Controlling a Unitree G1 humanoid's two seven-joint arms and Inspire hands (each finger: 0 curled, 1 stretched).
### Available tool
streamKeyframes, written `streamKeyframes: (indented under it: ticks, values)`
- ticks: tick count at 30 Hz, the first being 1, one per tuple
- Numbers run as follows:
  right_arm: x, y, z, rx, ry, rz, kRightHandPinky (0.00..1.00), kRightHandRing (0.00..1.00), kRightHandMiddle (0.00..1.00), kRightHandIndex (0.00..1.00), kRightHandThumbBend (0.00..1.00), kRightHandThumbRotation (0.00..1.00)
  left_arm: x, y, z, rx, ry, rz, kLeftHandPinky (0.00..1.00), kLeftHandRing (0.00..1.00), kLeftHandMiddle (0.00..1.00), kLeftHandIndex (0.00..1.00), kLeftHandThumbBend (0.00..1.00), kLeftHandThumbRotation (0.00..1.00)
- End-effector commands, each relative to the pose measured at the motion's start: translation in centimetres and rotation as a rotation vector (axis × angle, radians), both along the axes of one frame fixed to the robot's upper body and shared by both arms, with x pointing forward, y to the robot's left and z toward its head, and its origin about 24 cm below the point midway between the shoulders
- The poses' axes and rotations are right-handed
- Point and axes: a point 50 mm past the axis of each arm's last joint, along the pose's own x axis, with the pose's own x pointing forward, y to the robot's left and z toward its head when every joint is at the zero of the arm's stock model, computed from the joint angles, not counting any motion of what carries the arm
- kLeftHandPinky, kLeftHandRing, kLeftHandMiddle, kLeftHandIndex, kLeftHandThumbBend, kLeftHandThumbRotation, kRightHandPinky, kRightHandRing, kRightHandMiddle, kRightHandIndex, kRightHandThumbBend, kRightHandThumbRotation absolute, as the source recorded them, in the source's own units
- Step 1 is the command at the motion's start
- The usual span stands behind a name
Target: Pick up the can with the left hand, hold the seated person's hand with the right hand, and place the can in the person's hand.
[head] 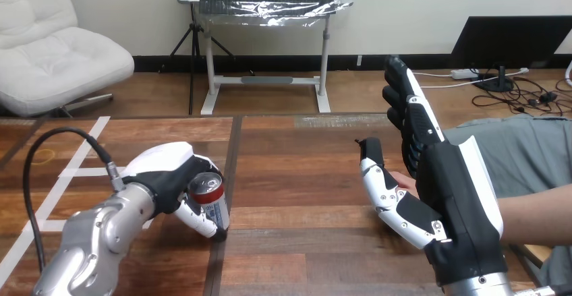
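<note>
The can (pixel 209 200), red with a silver top, is tilted left of the middle of the wooden table (pixel 303 168). The left hand (pixel 165 174) has its fingers and thumb curled round it. Near the right edge the right hand (pixel 448 188) is raised, fingers straight and thumb spread. The person's hand (pixel 403 179) peeks out behind it; I cannot tell whether they touch.

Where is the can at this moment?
In the head view the can is at the left part of the wooden table, with the left hand curled round it, far from the right hand.
</note>
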Motion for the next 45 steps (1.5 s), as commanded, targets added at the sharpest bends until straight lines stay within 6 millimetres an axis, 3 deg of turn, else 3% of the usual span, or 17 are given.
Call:
streamKeyframes:
  ticks: [1,16,29,35,45]
  values:
    - [0.3,0.1,1.8,0.018,-0.087,0.010,1.00,1.00,1.00,0.98,0.00,0.00,1.7,-1.1,3.9,0.014,-0.149,-0.051,0.56,0.68,0.76,0.74,0.91,0.17]
    - [0.3,0.1,1.8,0.020,-0.088,0.019,1.00,1.00,1.00,0.98,0.00,0.00,1.8,-1.5,3.8,-0.014,-0.142,-0.031,0.41,0.55,0.74,0.73,0.89,0.14]
    - [0.3,0.0,1.8,0.017,-0.088,0.012,1.00,1.00,1.00,0.97,0.00,0.00,1.5,-1.7,3.2,-0.068,-0.211,-0.012,0.48,0.60,0.70,0.69,0.82,0.08]
    - [0.3,-0.1,1.8,0.012,-0.087,0.007,1.00,1.00,1.00,0.97,0.00,0.00,1.4,-1.7,3.0,-0.119,-0.244,0.005,0.47,0.56,0.63,0.65,0.78,0.02]
    - [0.3,-0.1,1.8,0.019,-0.086,0.010,1.00,1.00,1.00,0.97,0.00,0.00,1.3,-1.5,2.9,-0.183,-0.312,0.006,0.42,0.47,0.52,0.55,0.72,0.00]
